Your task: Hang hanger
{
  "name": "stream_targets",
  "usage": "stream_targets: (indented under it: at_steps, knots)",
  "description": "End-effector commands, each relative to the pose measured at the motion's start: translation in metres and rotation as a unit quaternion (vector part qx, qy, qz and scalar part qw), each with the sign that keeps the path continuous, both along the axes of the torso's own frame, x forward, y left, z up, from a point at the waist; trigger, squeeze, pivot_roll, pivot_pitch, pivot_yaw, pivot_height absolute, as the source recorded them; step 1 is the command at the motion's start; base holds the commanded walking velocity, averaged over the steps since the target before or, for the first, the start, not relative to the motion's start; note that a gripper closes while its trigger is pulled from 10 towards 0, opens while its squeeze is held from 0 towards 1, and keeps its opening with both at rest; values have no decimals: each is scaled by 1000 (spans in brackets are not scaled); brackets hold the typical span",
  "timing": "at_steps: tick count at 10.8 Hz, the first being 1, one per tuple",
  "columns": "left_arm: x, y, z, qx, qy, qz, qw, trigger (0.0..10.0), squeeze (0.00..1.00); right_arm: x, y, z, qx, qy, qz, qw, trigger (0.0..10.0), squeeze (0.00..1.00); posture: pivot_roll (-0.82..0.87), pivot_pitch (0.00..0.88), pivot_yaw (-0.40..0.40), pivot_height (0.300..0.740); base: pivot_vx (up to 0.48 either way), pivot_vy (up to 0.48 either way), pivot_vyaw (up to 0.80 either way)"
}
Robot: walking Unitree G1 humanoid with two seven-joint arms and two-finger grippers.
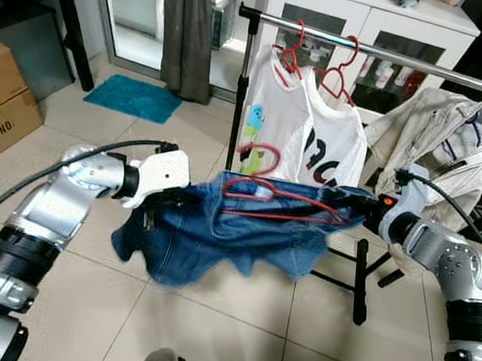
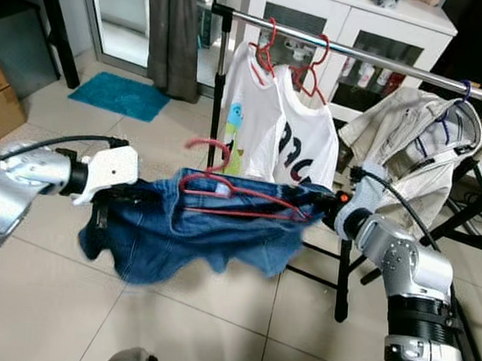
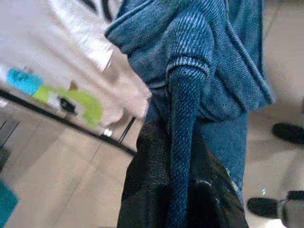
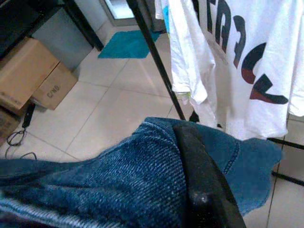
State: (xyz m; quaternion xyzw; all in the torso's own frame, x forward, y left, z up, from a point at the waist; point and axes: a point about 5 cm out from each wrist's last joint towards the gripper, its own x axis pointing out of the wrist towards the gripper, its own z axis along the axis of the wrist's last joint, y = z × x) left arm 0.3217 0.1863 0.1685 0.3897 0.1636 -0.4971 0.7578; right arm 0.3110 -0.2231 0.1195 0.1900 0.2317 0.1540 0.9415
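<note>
A blue denim garment (image 1: 213, 236) hangs stretched between my two grippers, in front of the clothes rail (image 1: 380, 54) and below it. A red hanger (image 1: 261, 190) lies along its top edge with the hook pointing up, and its right end runs toward my right gripper. My left gripper (image 1: 153, 212) is shut on the garment's left end; in the left wrist view a denim fold (image 3: 185, 118) is pinched between the black fingers (image 3: 147, 180). My right gripper (image 1: 350, 205) is shut on the right end, with a black finger (image 4: 199, 175) pressed over the denim (image 4: 118, 190).
Two white T-shirts (image 1: 277, 125) on red hangers and a beige jacket (image 1: 440, 143) hang on the rail. The rack's black foot (image 1: 358, 278) stands on the tiled floor. A white cabinet (image 1: 398, 26) is behind, with cardboard boxes (image 1: 4, 101) and a teal mat (image 1: 131, 98) at the left.
</note>
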Motion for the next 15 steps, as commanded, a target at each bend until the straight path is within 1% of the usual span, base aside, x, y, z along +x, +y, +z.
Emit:
stream_targets:
  at_steps: [1, 2, 3, 4, 5, 6, 7, 8, 9, 10, 11, 12, 13, 14, 15]
  knots:
    - [5, 3, 6, 12, -19, 15, 1000, 0, 0, -1, -10, 9, -31, -14, -6, 999, 0, 0, 60, 0, -89, 740, 0, 0, 0]
    - [7, 4, 2, 27, -23, 34, 999, 0, 0, -2, -6, 9, -55, -17, 14, 998, 0, 0, 58, 0, -89, 740, 0, 0, 0]
    - [10, 7, 0, 42, -33, 46, 998, 0, 0, -2, -3, 10, -66, -20, 28, 997, 0, 0, 58, 0, -88, 740, 0, 0, 0]
    - [13, 7, 3, 46, -50, 50, 996, 0, 0, -2, 0, 12, -66, -23, 35, 997, 0, 0, 62, 0, -91, 740, 0, 0, 0]
    - [12, 0, 5, 21, -47, 30, 998, 0, 0, 0, 6, 17, -59, -31, 42, 997, 0, 0, 64, 0, -92, 740, 0, 0, 0]
    - [8, -12, -1, 12, -33, 3, 999, 0, 0, 2, 16, 22, -51, -41, 55, 996, 0, 0, 63, 0, -92, 740, 0, 0, 0]
    - [3, -27, -12, 1, -11, -22, 1000, 0, 0, 4, 28, 29, -43, -53, 75, 995, 0, 0, 60, 0, -90, 740, 0, 0, 0]
    - [1, -38, -20, -4, 5, -29, 1000, 0, 0, 5, 36, 35, -37, -61, 90, 993, 0, 0, 60, 0, -90, 740, 0, 0, 0]
    - [5, -46, -28, 0, 9, -18, 1000, 0, 0, 3, 42, 41, -33, -69, 101, 992, 0, 0, 55, 0, -89, 740, 0, 0, 0]
    - [6, -50, -31, -1, 12, -16, 1000, 0, 0, 3, 43, 43, -32, -71, 103, 992, 0, 0, 52, 0, -87, 740, 0, 0, 0]
    - [8, -58, -34, -11, 16, -2, 1000, 0, 0, 2, 46, 43, -32, -70, 105, 992, 0, 0, 52, 0, -87, 740, 0, 0, 0]
    - [11, -60, -36, -3, 10, 9, 1000, 0, 0, 1, 48, 42, -35, -64, 108, 991, 0, 0, 43, 0, -85, 740, 0, 0, 0]
    - [13, -64, -36, -11, 3, 23, 1000, 0, 0, 1, 45, 37, -44, -54, 94, 993, 0, 0, 45, 0, -86, 740, 0, 0, 0]
    - [16, -67, -37, -22, -9, 42, 999, 0, 0, 2, 48, 38, -36, -54, 90, 994, 0, 0, 48, 0, -89, 740, 0, 0, 0]
    - [18, -70, -39, -30, -10, 55, 998, 0, 0, 2, 51, 38, -32, -54, 95, 994, 0, 0, 49, 0, -92, 740, 0, 0, 0]
